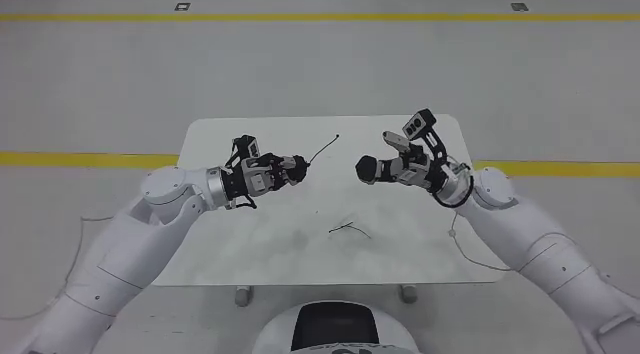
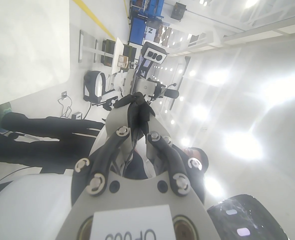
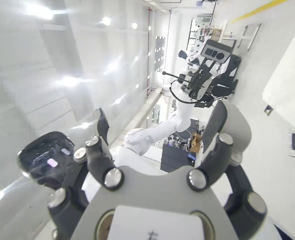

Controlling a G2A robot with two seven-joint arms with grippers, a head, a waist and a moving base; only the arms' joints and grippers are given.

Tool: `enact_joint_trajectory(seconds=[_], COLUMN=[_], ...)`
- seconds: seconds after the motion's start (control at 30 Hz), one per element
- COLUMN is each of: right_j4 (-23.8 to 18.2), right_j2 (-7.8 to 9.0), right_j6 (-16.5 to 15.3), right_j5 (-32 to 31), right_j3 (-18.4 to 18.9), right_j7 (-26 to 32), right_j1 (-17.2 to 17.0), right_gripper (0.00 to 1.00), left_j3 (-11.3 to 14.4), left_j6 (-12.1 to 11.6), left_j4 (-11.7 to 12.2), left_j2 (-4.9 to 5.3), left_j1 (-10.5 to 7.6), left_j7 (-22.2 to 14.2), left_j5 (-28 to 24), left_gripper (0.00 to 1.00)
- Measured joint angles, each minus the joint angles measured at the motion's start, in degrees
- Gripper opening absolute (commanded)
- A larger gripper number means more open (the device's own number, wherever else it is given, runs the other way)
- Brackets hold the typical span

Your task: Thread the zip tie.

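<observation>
My left gripper (image 1: 297, 167) hovers over the left middle of the white table (image 1: 240, 244), shut on one end of a thin black zip tie (image 1: 322, 150) that slants up and away toward the far side. In the left wrist view its black pads (image 2: 135, 106) are pressed together. My right gripper (image 1: 378, 155) hangs open a short way to the right, facing the left one, with nothing between its fingers (image 3: 103, 126). From the right wrist view the zip tie (image 3: 171, 75) sticks out of the left gripper (image 3: 196, 83) farther off.
A second black zip tie (image 1: 348, 227) lies loose on the table near the front middle. Yellow floor lines (image 1: 320, 17) run behind the table.
</observation>
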Motion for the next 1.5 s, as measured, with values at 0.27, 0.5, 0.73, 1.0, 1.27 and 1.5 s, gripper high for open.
enact_joint_trajectory(seconds=[0.27, 0.5, 0.73, 1.0, 1.27, 1.5], right_j4=[5.7, 5.7, 5.4, 10.0, 11.3, 9.4], right_j2=[-3.61, -3.59, -5.25, -9.40, -11.14, -11.39], right_j6=[3.1, 3.0, 3.7, 6.6, 7.9, 7.7], right_j5=[7.2, 7.1, 17.4, 25.5, 25.1, 23.5], right_j3=[-3.1, -3.0, -1.9, -1.4, -0.6, 0.3], right_j7=[7.6, 7.5, 9.1, 12.5, 13.1, 9.5], right_j1=[2.1, 2.1, -2.0, -4.1, -3.9, -4.9], right_gripper=[1.00, 1.00, 1.00, 1.00, 1.00, 1.00], left_j3=[0.0, 0.0, 1.8, 5.0, 6.1, 6.4], left_j6=[0.0, 0.0, -4.3, -9.3, -9.6, -11.7], left_j4=[0.0, 0.0, -1.0, 1.4, 2.7, 1.4], left_j2=[0.00, 0.00, -1.11, -3.08, -3.76, -4.39], left_j1=[0.00, 0.00, 1.31, 0.58, -0.33, 0.65], left_j7=[0.0, 0.0, 3.0, 3.1, 3.1, 5.7], left_j5=[0.0, 0.0, -3.7, -9.6, -10.7, -13.6], left_gripper=[0.00, 0.00, 0.00, 0.00, 0.00, 0.00])
